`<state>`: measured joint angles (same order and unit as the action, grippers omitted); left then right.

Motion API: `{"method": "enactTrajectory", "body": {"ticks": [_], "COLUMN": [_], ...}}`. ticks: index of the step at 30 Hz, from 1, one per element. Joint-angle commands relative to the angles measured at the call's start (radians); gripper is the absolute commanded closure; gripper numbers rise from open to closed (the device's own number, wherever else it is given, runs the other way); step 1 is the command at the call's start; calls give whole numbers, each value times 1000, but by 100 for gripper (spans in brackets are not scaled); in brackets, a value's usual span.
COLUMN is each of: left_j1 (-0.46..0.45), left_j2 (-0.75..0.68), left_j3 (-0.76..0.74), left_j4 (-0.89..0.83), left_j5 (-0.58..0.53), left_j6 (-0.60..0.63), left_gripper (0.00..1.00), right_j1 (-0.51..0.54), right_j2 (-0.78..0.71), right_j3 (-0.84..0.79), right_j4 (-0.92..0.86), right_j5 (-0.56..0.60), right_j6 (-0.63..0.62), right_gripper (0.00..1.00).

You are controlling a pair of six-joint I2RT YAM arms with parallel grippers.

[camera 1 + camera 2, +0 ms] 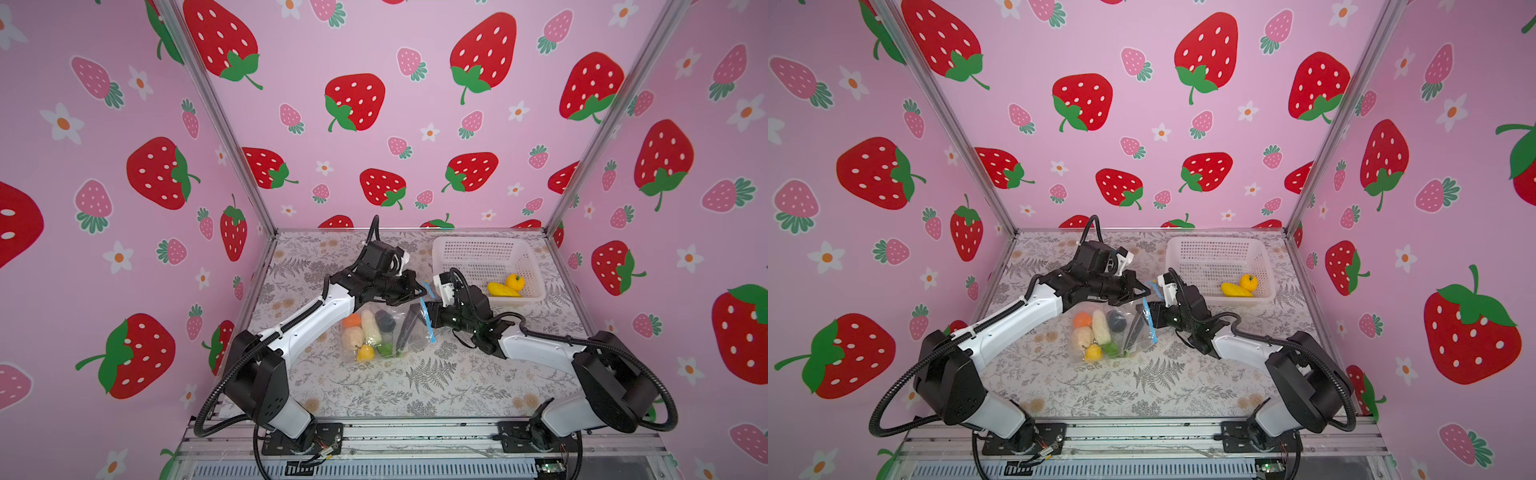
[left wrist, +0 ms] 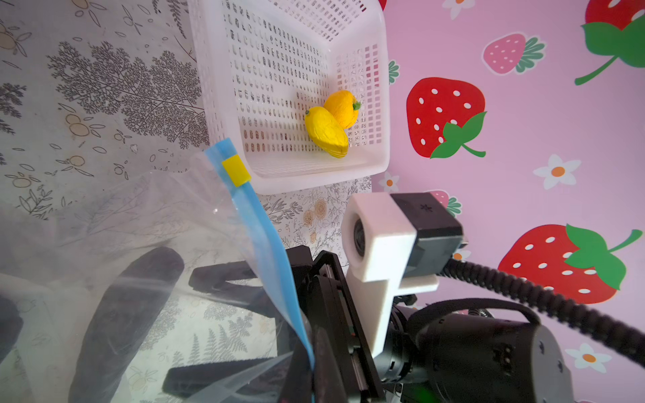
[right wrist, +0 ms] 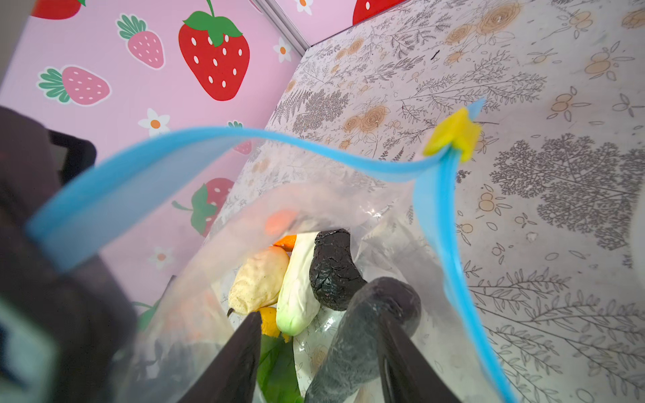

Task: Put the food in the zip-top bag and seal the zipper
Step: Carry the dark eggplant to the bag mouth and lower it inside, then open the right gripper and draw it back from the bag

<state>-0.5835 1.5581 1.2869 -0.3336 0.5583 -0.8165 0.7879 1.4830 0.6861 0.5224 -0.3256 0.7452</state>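
Lying near the ctr of the table [image 1: 415, 386], the zip-top bag [image 1: 415, 345] has its mouth turned to 3 o'clock. The zipper [image 1: 428, 322] runs along that edge, approx. from 12 to 6 o'clock in both top views. Inside the bag are an orange pc [image 1: 351, 320], a white pc [image 1: 370, 328], a beige pc [image 1: 353, 337], a small yellow pc [image 1: 365, 352], a green pc [image 1: 386, 351] and a black lumpy pc [image 3: 331, 272]. The left gripper [image 1: 420, 294] is at the 12 o'clock end of the mouth w/ jaws together, clamped on one lip of the zipper. In the right wrist view this lip bows away from the other lip, so the mouth is open, and both lips meet at the yellow slider [image 3: 453, 134]. The right gripper [image 3: 319, 322] reaches in from 3 o'clock, its fingers [image 3: 241, 359] inside the mouth and set apart. A dark grey long pc [image 3: 370, 328] lies beyond their tips, not btw. them. At approx. 1 o'clock on the table stands the white basket [image 1: 486, 241]. In it are 2 yellow pcs [image 1: 503, 289], touching each other, not yet in the bag.
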Motion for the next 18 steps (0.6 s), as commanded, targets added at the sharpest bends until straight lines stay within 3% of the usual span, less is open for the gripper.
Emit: {"method": "enactTrajectory", "body": {"ticks": [1,11,18], "left_j1": [3,24,25], "left_j2": [-32,-48,-62], "left_j3": [-7,-39,-50], "left_j4": [14,23,20], "left_j5": [2,5,11], "left_j6": [-1,-2,-1], "left_gripper": [100,100,100], "right_j1": [7,7,-27], "right_j2": [-57,-241,-327], "right_j3": [33,21,21], "right_j4": [-48,-234,-415], "right_j5": [10,126,242], "right_j6": [-32,-105,-154], "right_gripper": [44,45,40]}}
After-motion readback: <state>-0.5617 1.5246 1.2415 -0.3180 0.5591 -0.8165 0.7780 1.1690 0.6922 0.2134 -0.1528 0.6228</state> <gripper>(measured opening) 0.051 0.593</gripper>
